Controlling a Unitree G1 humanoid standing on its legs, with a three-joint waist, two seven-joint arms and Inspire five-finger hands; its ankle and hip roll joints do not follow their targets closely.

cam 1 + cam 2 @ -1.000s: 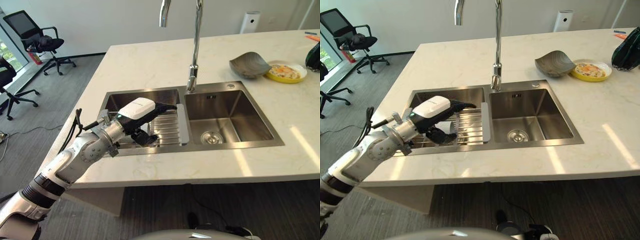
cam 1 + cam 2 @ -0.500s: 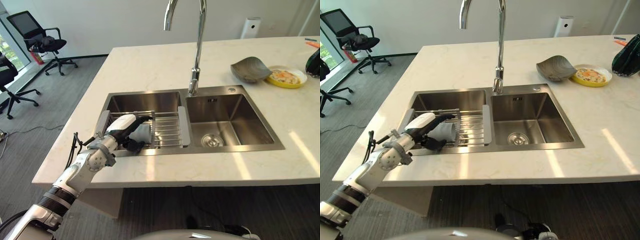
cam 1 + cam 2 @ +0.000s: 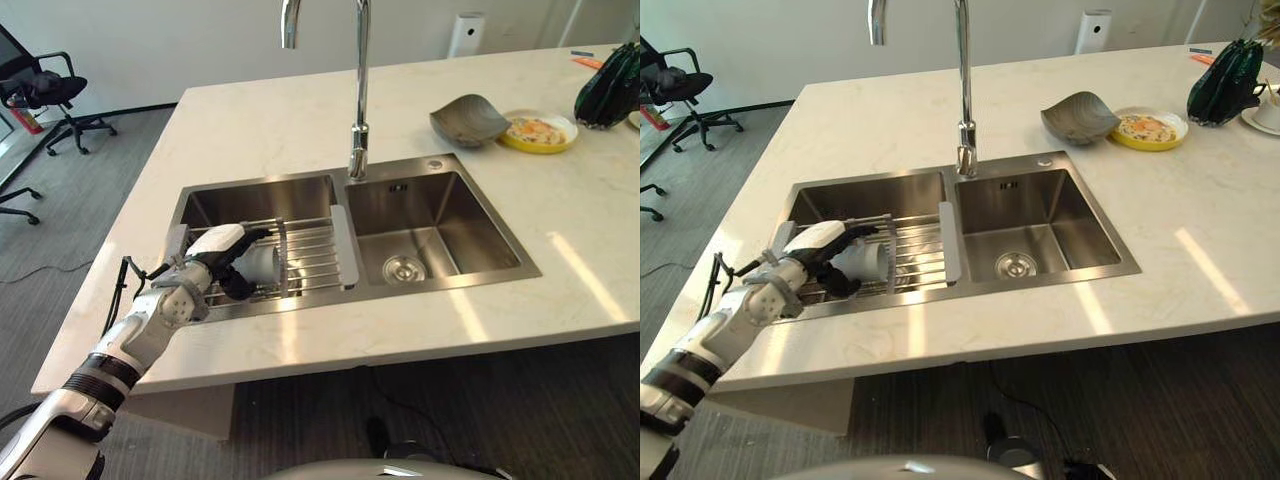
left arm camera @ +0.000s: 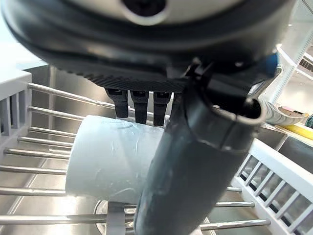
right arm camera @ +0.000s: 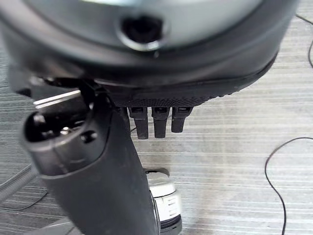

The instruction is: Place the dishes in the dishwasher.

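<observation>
A white cup lies on its side on the wire rack set in the left basin of the steel sink. My left hand reaches in over the sink's front left rim. Its straight fingers rest along the cup's upper side and the thumb stands across its near side, open around it. A grey bowl and a yellow plate with food remains sit on the counter at the back right. My right hand hangs open above the floor.
A tall faucet rises between the two basins. The right basin holds just its drain. A dark green object stands at the far right counter edge. Office chairs stand on the floor to the left.
The camera has shifted. My left hand has come down from above the rack to the white cup and now lies against it.
</observation>
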